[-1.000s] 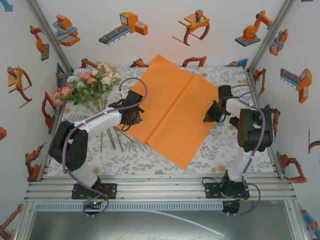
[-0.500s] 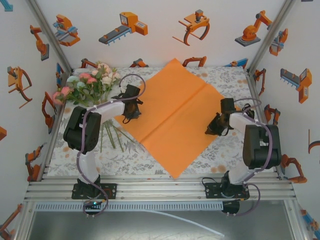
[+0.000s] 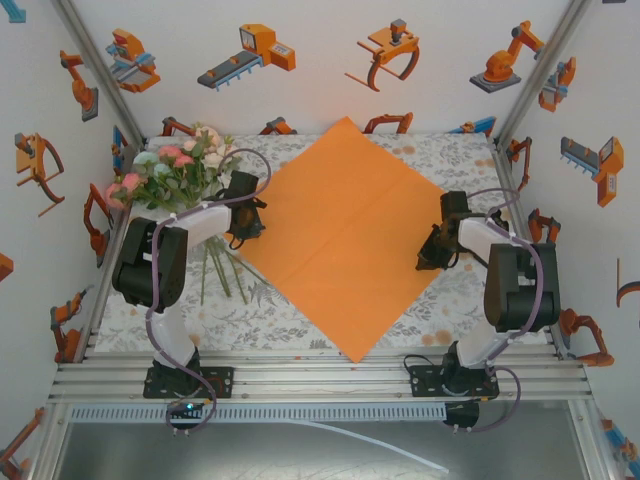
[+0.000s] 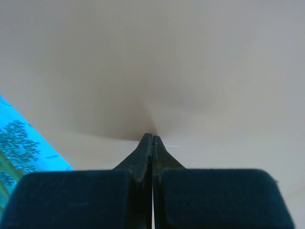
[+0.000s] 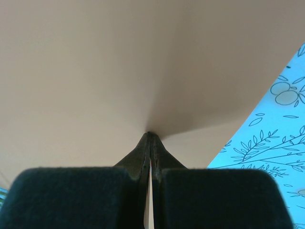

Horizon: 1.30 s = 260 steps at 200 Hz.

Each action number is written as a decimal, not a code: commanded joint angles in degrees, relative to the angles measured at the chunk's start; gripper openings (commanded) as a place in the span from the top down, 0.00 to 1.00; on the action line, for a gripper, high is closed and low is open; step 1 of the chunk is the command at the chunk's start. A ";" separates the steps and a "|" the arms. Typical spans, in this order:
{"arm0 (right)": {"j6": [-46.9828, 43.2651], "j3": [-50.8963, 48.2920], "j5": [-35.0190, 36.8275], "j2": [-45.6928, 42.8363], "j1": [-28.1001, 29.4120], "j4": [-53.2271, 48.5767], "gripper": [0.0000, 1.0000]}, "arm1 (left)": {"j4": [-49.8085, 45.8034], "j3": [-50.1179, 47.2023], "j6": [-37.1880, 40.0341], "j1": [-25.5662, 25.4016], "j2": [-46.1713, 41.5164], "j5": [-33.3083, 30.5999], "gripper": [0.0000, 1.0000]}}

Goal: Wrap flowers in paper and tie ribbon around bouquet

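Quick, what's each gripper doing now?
Left gripper: closed on the paper, at its left corner.
Right gripper: closed on the paper, at its right corner.

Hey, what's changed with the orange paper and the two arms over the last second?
The left end effector drew its side of the paper out to the left, and the right end effector pulled its side nearer the bases. The sheet turned clockwise, seen from above, into a flatter diamond. Both end effectors stayed shut on the paper; nothing was let go. The flowers lie where they were.
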 commanded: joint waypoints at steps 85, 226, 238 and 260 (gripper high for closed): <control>-0.87 13.14 -4.83 -10.27 0.83 -7.17 0.77 | -6.65 5.02 2.31 4.76 -15.64 -1.52 0.76; 4.89 13.71 0.49 -17.97 19.53 -2.05 0.51 | -9.62 9.50 -4.76 28.82 -4.88 2.65 0.68; 5.20 13.60 0.70 -17.91 19.57 -2.04 0.51 | -8.31 9.40 -5.18 29.30 -3.46 3.44 0.68; 4.96 13.59 1.14 -17.74 19.60 -2.14 0.51 | -7.09 10.01 -5.46 29.85 -0.76 4.34 0.65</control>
